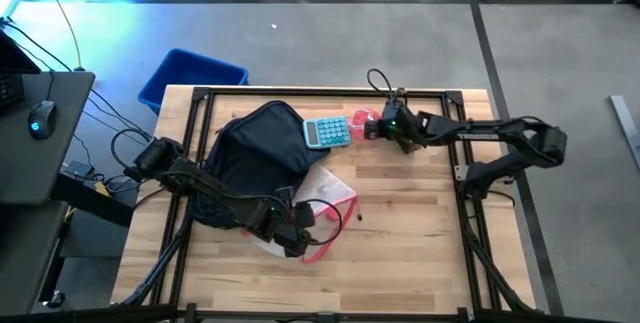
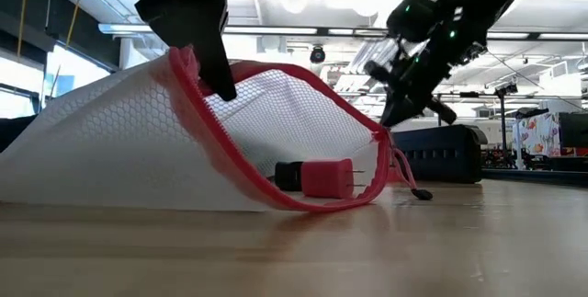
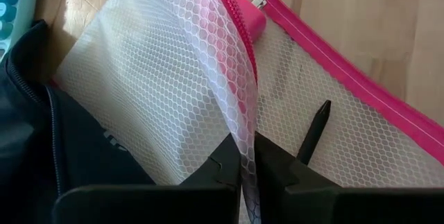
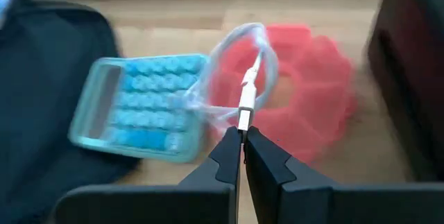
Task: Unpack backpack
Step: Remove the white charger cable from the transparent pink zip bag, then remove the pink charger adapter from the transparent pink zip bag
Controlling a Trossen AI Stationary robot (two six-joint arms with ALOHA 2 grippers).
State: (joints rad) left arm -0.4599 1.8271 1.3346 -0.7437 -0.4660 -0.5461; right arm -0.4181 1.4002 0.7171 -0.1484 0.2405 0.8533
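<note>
Backpack (image 1: 255, 153) left of centre on worktop (image 1: 420, 253): soft, floppy, take by its fabric edge. Left gripper (image 3: 248, 156) clenched on mesh pouch (image 3: 159, 92); right gripper (image 4: 244, 141) pinching white cable (image 4: 239, 64), upper centre.

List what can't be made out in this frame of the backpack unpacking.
- Inside of the backpack: high view, its fabric covers any contents.
- Full contents of the mesh pouch: low view shows only a pink plug and a black item; the netting veils the rest.
- Calculator keys: right wrist view, blurred.
- Cable at the right gripper: its far end blurs over the red organizer.
- Blue bin: high view, partly behind the table.
</note>
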